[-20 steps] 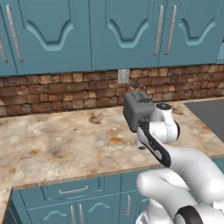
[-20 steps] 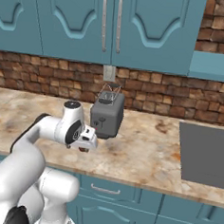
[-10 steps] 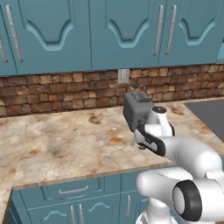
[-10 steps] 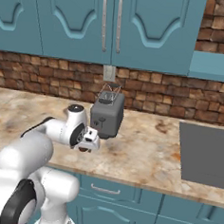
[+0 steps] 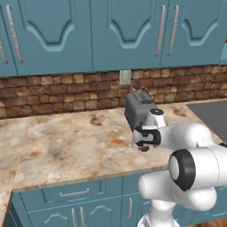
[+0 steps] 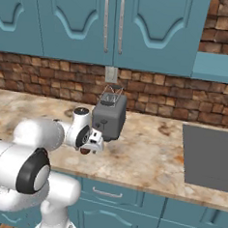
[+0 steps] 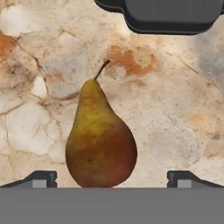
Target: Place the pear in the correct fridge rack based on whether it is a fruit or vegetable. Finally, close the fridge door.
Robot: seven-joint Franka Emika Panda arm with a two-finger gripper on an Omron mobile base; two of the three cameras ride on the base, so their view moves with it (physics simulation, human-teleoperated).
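Observation:
The pear [image 7: 100, 140] is brownish-golden and lies on the marble counter with its stem pointing toward the toaster. My gripper [image 7: 113, 177] hangs right over it, open, with one dark fingertip [image 7: 43, 177] on each side of the pear's fat end and not pressing it. From the base, the pear [image 5: 143, 148] peeks out just under the hand [image 5: 145, 137], in front of the toaster. The right base view shows the pear [image 6: 85, 151] below the gripper [image 6: 90, 144]. The fridge rack is out of view.
A grey toaster [image 5: 138, 110] stands just behind the hand, close to the brick wall. A dark cooktop [image 6: 210, 157] lies in the counter to the right. Blue cabinets hang above. The counter's front edge [image 5: 88, 177] runs near the pear.
The hand has sunk a little toward the counter in front of the toaster, and the arm's elbow has moved higher up in the base views. The pear has stayed in place.

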